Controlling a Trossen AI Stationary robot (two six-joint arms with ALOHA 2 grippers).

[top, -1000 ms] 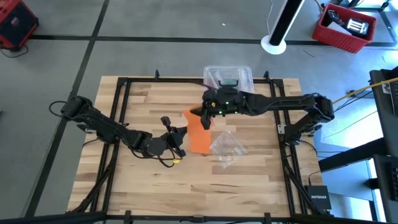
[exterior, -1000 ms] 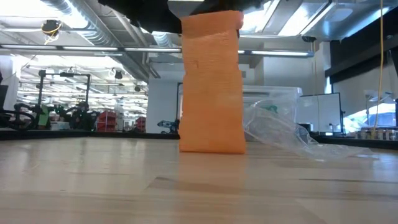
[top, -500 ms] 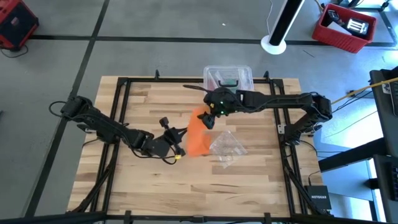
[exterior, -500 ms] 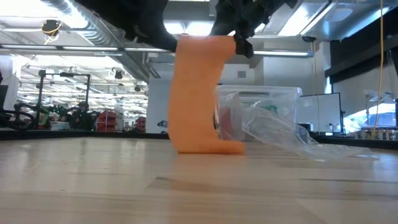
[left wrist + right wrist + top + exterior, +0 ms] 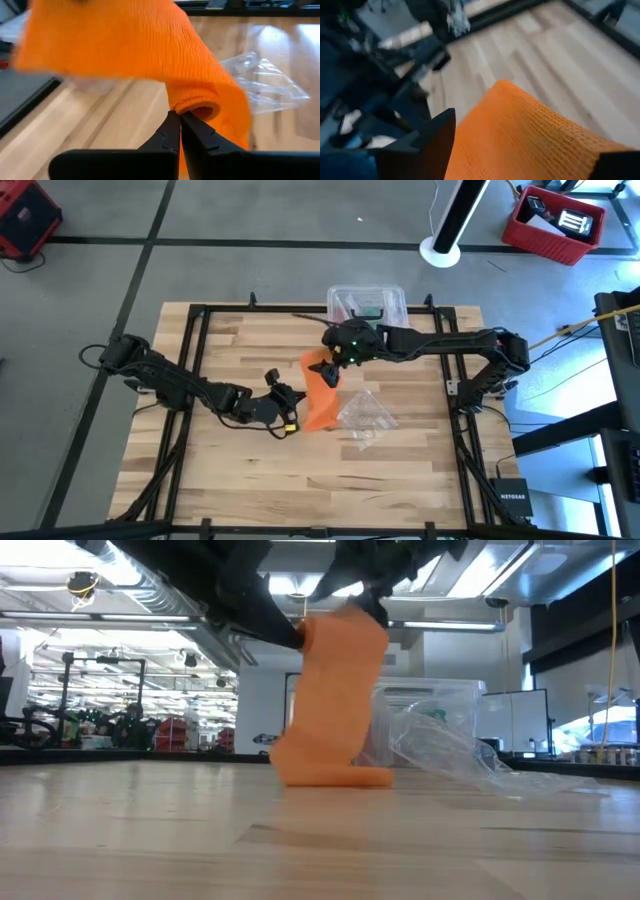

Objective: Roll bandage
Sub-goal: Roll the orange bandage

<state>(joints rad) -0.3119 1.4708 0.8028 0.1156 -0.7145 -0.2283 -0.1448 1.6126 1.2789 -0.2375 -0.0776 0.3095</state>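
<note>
Two dark arms are meeting over the middle of the wooden desk (image 5: 230,470). The right arm is stretching in from 3 o'clock, its right pincer (image 5: 327,366) raised above the boards and partly open at the upper end of the bandage (image 5: 320,392). The left arm is raised above the desk and reaching in from 9 o'clock, its left pincer (image 5: 291,411) pressed together at the bandage's upper end; in the left wrist view its fingers (image 5: 172,131) are closed tip to tip, right against a small fold of orange fabric.

One bandage is hanging from the closed left pincer, leaning toward 9 o'clock, its foot resting on the desk in the low view. One clear plastic box (image 5: 366,304) is sitting at 12 o'clock at the desk's far edge. One crumpled clear wrapper (image 5: 364,416) is lying at 3 o'clock of the bandage, just beside it.

Against half a second earlier, the left pincer is sitting lower, and the bandage is slanting more in the low view
</note>
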